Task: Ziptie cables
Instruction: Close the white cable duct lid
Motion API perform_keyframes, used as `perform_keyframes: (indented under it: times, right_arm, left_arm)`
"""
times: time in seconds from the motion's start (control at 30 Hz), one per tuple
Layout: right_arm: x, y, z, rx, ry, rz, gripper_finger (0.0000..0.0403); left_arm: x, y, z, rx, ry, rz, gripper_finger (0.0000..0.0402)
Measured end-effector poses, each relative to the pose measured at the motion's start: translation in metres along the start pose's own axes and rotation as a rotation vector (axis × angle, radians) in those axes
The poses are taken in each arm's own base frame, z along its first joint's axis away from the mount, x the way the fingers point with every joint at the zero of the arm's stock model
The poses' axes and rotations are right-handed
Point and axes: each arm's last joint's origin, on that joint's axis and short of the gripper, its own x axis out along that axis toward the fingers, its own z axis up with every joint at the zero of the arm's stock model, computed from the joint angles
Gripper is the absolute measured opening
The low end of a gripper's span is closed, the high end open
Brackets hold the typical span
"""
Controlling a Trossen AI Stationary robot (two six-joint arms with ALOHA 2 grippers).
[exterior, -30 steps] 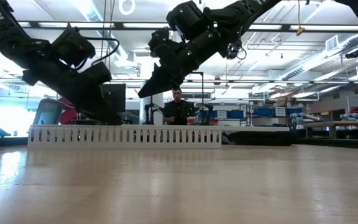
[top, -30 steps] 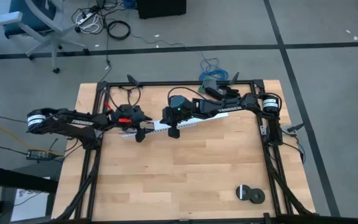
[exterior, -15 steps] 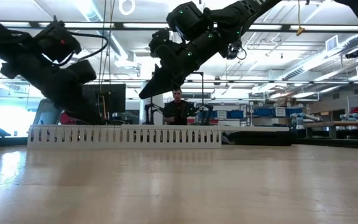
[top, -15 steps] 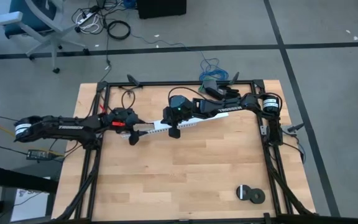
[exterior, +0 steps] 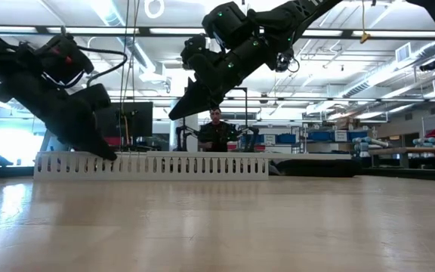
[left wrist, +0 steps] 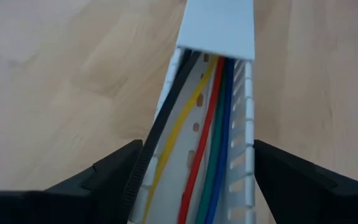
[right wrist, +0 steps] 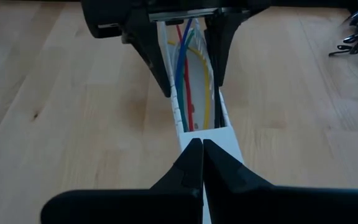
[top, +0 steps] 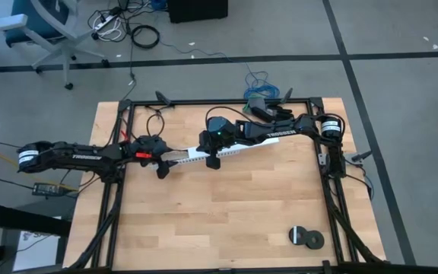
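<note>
We find the left hand [left wrist: 194,180] spread wide astride the open end of the white channel [left wrist: 219,28], holding nothing. The cables [left wrist: 211,140] and one ziptie [left wrist: 160,134] lie inside it. The right hand [right wrist: 202,163], pinched shut, sits over the channel's covered stretch on the desk [top: 226,213]. Risk, in our judgement: closing here would clamp the channel walls, not the ziptie

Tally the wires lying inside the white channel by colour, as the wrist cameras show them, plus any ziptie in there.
Yellow wire: 1
Red wire: 1
Green wire: 1
Blue wire: 1
Black ziptie: 1
Total: 5, all lying lengthwise in the white channel, partly under its cover.
</note>
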Motion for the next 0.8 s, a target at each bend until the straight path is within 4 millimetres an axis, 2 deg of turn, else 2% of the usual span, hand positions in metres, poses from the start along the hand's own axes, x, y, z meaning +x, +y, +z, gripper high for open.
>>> perform_keyframes:
  times: [0.2,0.5,0.67,0.8]
  right_arm:
    - [0.000,0.001,0.000,0.001,0.000,0.006,0.0000]
    - [0.000,0.001,-0.002,0.030,0.020,0.009,0.0000]
    - [0.000,0.002,-0.007,0.050,0.064,0.013,0.0000]
    - [0.004,0.003,-0.021,0.071,0.066,0.010,0.0000]
  left_arm:
    - [0.003,0.000,0.004,0.072,-0.045,-0.002,0.0302]
    - [0.020,0.001,-0.001,0.086,-0.016,0.000,0.0302]
    - [0.027,0.001,0.000,0.105,-0.042,-0.006,0.0302]
    - [0.032,0.001,-0.002,0.113,-0.034,-0.008,0.0293]
